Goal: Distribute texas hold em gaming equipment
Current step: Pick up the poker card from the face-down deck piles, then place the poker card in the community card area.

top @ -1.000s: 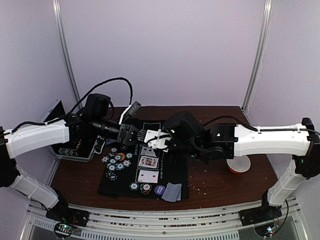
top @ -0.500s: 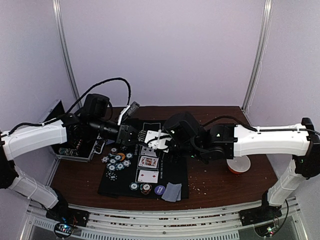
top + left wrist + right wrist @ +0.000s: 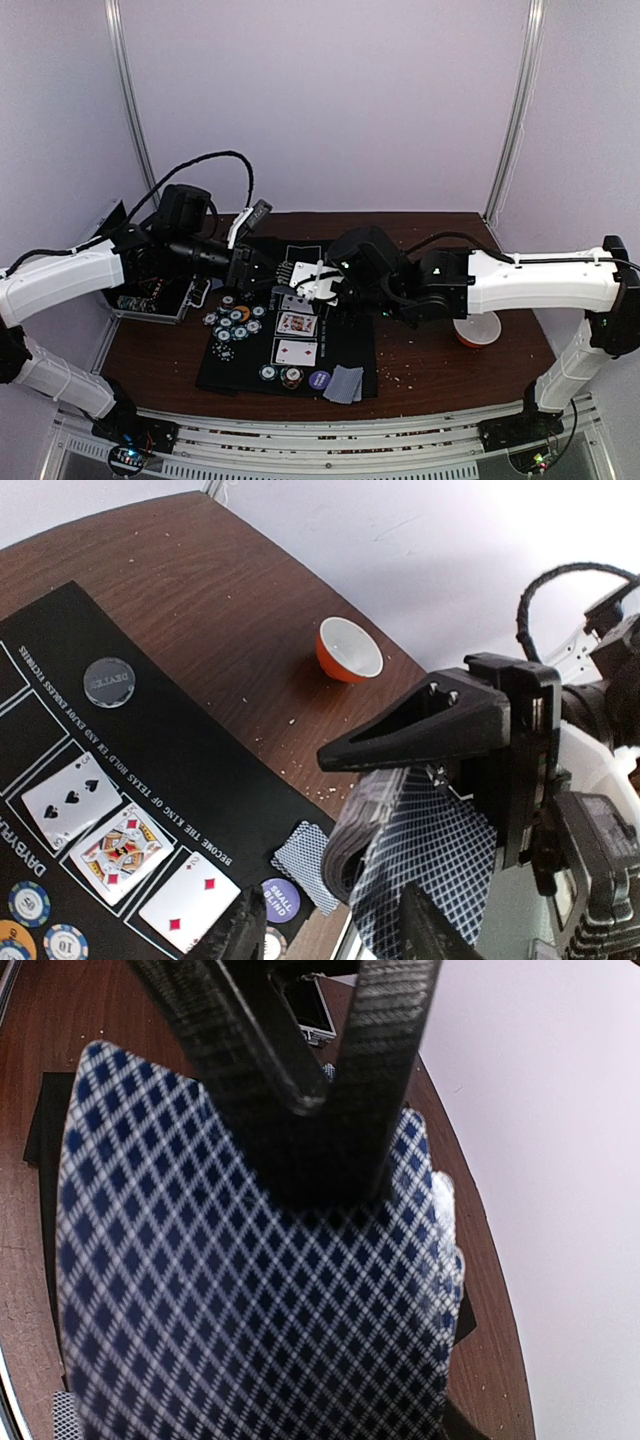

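My right gripper (image 3: 303, 280) is shut on a deck of blue-backed playing cards (image 3: 430, 850) and holds it above the black mat (image 3: 240, 378). The deck fills the right wrist view (image 3: 250, 1300). My left gripper (image 3: 255, 270) faces the deck with its fingers (image 3: 238, 932) apart on either side of the deck's lower edge. Three face-up cards (image 3: 295, 323) lie in a column on the mat. Poker chips (image 3: 235, 320) lie to their left. A purple small-blind disc (image 3: 283, 900) and two face-down cards (image 3: 305, 855) lie at the mat's near edge. A silver dealer disc (image 3: 108, 680) lies farther back.
A white bowl with an orange outside (image 3: 477, 330) stands on the brown table right of the mat, under my right arm. An open case (image 3: 150, 295) with more chips sits at the left edge. A few chips (image 3: 280, 375) lie at the mat's front.
My left gripper has drawn back slightly to the left, away from the deck. The right arm and the deck have stayed in place.
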